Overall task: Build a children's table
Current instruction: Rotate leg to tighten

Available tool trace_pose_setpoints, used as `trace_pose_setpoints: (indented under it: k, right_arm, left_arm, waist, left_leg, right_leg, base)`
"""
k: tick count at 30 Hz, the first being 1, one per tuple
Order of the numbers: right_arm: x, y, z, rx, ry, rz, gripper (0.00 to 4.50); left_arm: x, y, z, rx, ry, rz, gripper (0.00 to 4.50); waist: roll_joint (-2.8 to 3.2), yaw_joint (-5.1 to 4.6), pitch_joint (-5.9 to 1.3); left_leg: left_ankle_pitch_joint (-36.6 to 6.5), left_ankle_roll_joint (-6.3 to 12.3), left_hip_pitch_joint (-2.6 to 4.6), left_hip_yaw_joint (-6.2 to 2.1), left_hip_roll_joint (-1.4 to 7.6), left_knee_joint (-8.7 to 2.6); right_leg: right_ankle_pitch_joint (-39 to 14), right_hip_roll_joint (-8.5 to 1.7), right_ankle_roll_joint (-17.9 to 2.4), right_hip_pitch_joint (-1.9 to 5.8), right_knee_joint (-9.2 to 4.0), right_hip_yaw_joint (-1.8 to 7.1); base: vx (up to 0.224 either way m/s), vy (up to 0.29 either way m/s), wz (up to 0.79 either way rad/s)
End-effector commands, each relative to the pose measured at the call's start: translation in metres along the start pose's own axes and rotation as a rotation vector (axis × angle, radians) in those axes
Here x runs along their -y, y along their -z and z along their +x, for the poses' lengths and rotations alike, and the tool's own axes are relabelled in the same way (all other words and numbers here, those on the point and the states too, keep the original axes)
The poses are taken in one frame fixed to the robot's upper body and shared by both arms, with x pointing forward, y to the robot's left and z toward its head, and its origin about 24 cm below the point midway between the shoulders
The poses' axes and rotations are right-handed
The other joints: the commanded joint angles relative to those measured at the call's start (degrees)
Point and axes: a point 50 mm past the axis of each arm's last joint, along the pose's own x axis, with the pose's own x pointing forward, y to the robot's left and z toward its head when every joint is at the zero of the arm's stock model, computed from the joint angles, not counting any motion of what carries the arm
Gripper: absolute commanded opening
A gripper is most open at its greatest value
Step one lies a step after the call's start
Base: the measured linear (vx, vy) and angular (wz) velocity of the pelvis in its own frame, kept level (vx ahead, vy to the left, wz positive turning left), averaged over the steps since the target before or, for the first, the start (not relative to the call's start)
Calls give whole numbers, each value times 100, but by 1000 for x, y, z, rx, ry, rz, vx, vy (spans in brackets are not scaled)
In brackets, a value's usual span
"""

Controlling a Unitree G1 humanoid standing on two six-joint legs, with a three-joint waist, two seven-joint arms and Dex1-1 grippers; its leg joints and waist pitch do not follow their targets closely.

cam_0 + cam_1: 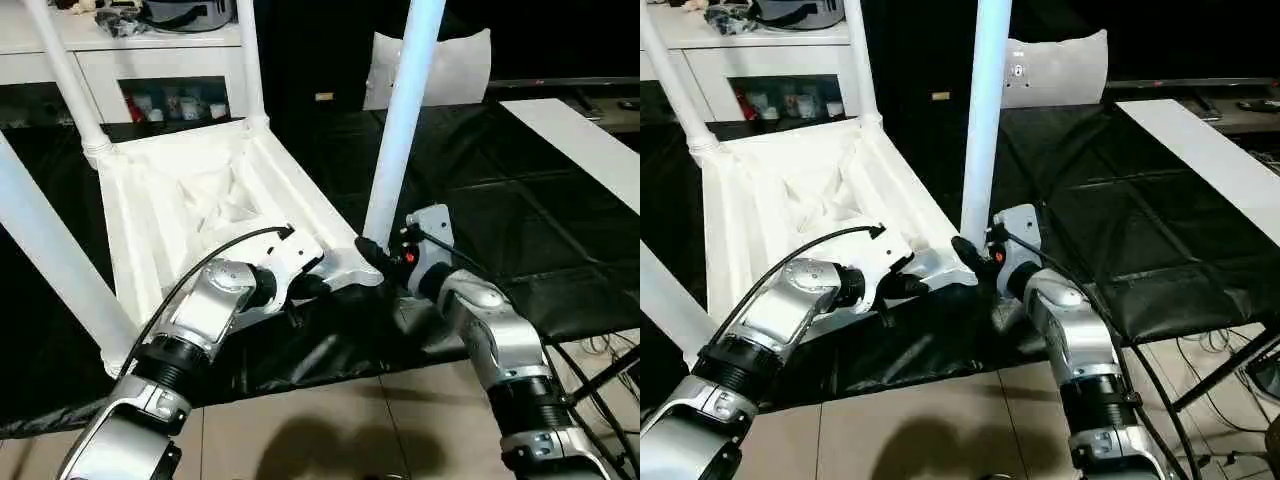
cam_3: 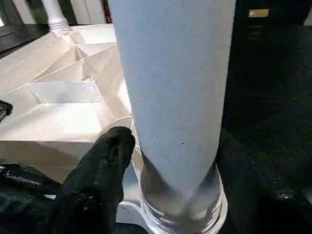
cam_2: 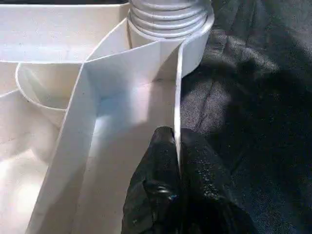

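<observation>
White table (image 1: 200, 190) rim in left gripper (image 3: 178, 146)

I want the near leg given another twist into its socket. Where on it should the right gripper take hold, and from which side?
Probably low on the leg, just above its ribbed base, coming from the robot's side, where the right gripper already is. The leg stands upright and round, so fingers can straddle it level. The table top flanks its left side, where the left gripper pinches the rim.
</observation>
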Motion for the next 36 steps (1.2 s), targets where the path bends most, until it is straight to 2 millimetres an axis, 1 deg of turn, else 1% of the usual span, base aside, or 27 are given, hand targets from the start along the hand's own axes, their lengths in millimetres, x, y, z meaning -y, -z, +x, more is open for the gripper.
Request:
trace_pose_setpoints:
  k: [1,2,3,4,5,6,7,8,9,10,11,12,13,14,15,17,19,20,22,24,26,27,29,31,32,34,36]
  right_arm:
    - [-24,0,3,25,-207,-8,342]
    - [-14,-3,-7,35,-260,-58,342]
    - [-11,-4,-12,35,-289,-81,362]
    - [-8,-5,-17,29,-324,-96,368]
    - [-5,-6,-21,24,-362,-109,374]
    - [-5,-6,-21,24,-362,-109,382]
    - [-4,-6,-24,21,-383,-116,382]
    - [-4,-6,-24,21,-383,-116,382]
    - [0,-7,-31,5,-452,-136,382]
    - [1,-7,-33,-2,-473,-139,382]
    - [3,-8,-38,-26,-542,-152,382]
    - [3,-8,-38,-26,-542,-152,382]
    - [4,-8,-40,-41,-579,-158,382]
    - [7,-7,-43,-83,-654,-175,382]
    - [7,-7,-44,-92,-670,-178,382]
    - [8,-6,-44,-110,-690,-180,382]
    - [9,-6,-44,-123,-707,-180,355]
    - [10,-6,-44,-138,-727,-179,355]
    - [10,-7,-43,-163,-766,-187,344]
    - [10,-7,-43,-171,-777,-191,315]
    - [8,-6,-43,-193,-817,-191,303]
    - [8,-6,-44,-201,-832,-189,296]
    - [7,-5,-46,-226,-872,-182,271]
    - [8,-5,-47,-245,-907,-182,263]
    - [8,-5,-47,-245,-907,-182,258]
    - [9,-5,-49,-256,-925,-182,228]
    - [9,-5,-49,-259,-933,-182,217]
  left_arm:
    - [-3,-26,-4,122,1,93,0]
    - [0,-19,-10,121,70,132,0]
    - [2,-16,-13,120,101,143,0]
    - [3,-14,-16,121,136,171,0]
    - [5,-11,-19,120,175,192,0]
    - [5,-11,-19,120,175,192,0]
    - [7,-10,-20,119,199,206,0]
    - [7,-10,-20,119,199,206,0]
    - [8,-6,-25,119,253,218,0]
    - [9,-5,-26,119,266,216,0]
    - [10,-2,-31,113,312,224,0]
    - [10,-2,-31,113,312,224,0]
    - [10,0,-33,104,339,229,0]
    - [11,3,-38,84,393,246,0]
    - [11,3,-39,81,403,250,0]
    - [11,4,-41,71,422,252,0]
    - [12,5,-42,63,436,255,0]
    - [12,6,-44,55,454,258,0]
    - [14,8,-47,36,499,266,0]
    - [15,9,-48,32,514,269,0]
    - [17,10,-49,21,540,276,0]
    - [17,10,-49,18,545,278,0]
    - [16,11,-50,13,550,283,0]
    - [15,12,-50,8,556,287,0]
    - [15,12,-50,8,556,287,0]
    - [14,12,-51,3,558,288,0]
    - [14,12,-51,1,558,288,0]
  waist:
    - [-38,47,-377]
    - [-33,58,-375]
    - [-32,63,-388]
    - [-38,91,-386]
    - [-39,109,-388]
    - [-64,119,-405]
    - [-44,134,-407]
    - [-47,143,-412]
    - [-77,162,-426]
    - [-71,181,-430]
    - [-80,186,-417]
    - [-68,202,-415]
    - [-73,208,-409]
    - [-81,230,-406]
    - [-74,241,-406]
    - [-55,284,-382]
    - [-63,317,-381]
    - [-57,326,-377]
    - [-85,337,-375]
    - [-69,351,-374]
    - [-77,359,-382]
    - [-97,360,-378]
    - [-89,388,-380]
    - [-106,412,-384]
    - [-103,416,-381]
    - [-101,421,-381]
    - [-105,423,-377]
  left_leg:
    - [-1843,218,41,12,19,-436]
    - [-1826,230,38,5,27,-442]
    - [-1734,267,22,18,48,-443]
    - [-1641,298,12,23,54,-443]
    - [-1617,313,16,16,55,-445]
    - [-1440,349,-5,24,59,-438]
    - [-1300,353,15,33,77,-436]
    - [-1238,357,10,30,75,-432]
    - [-1116,383,3,41,73,-425]
    - [-1035,418,1,44,80,-419]
    - [-1055,459,7,54,77,-417]
    - [-1087,466,17,51,80,-417]
    - [-1109,462,21,58,88,-419]
    - [-1174,447,24,56,89,-421]
    - [-1204,429,21,46,88,-425]
    - [-1356,370,50,59,114,-436]
    - [-1425,303,69,59,120,-442]
    - [-1462,282,82,60,125,-441]
    - [-1547,237,83,55,125,-449]
    - [-1535,211,77,49,129,-453]
    - [-1516,204,72,42,128,-454]
    - [-1477,217,64,51,126,-453]
    - [-1448,235,64,50,128,-446]
    - [-1402,237,62,54,128,-444]
    - [-1410,236,62,53,128,-447]
    - [-1425,227,63,54,127,-444]
    - [-1427,215,63,53,127,-447]
  right_leg:
    - [-2736,-213,-695,279,-470,133]
    - [-2735,-222,-688,281,-472,134]
    - [-2521,-213,-723,297,-441,154]
    - [-2337,-205,-783,311,-419,155]
    - [-2321,-214,-806,314,-414,152]
    - [-2158,-221,-864,342,-363,166]
    - [-1954,-214,-955,319,-351,176]
    - [-1857,-213,-1005,332,-331,174]
    - [-1670,-212,-1078,346,-306,176]
    - [-1497,-214,-1157,355,-273,184]
    - [-1473,-207,-1208,343,-276,182]
    - [-1515,-216,-1218,343,-275,181]
    - [-1561,-214,-1221,331,-281,185]
    - [-1677,-218,-1207,335,-286,179]
    - [-1738,-220,-1207,345,-276,172]
    - [-1913,-218,-1168,302,-308,184]
    - [-2001,-223,-1163,290,-313,187]
    - [-2022,-223,-1158,278,-316,192]
    - [-2107,-222,-1141,284,-314,191]
    - [-2076,-228,-1141,287,-305,200]
    - [-2012,-223,-1154,300,-286,190]
    - [-1964,-219,-1152,299,-287,196]
    - [-1965,-225,-1156,304,-282,199]
    - [-1958,-232,-1150,306,-276,201]
    - [-1988,-232,-1148,306,-279,200]
    - [-2039,-232,-1138,305,-286,197]
    - [-2071,-235,-1118,303,-290,202]
  base:
    - [0,0,0]
    - [0,0,0]
    - [0,0,0]
    - [0,0,0]
    - [0,0,0]
    - [0,0,0]
    - [0,0,0]
    - [0,0,0]
    - [0,0,0]
    - [0,0,0]
    - [0,0,0]
    - [0,0,0]
    - [0,0,0]
    - [0,0,0]
    - [0,0,0]
    - [0,0,0]
    - [0,0,0]
    - [0,0,0]
    - [0,0,0]
    - [0,0,0]
    - [0,0,0]
    - [0,0,0]
    - [0,0,0]
    - [0,0,0]
    - [0,0,0]
    - [0,0,0]
    - [0,0,0]
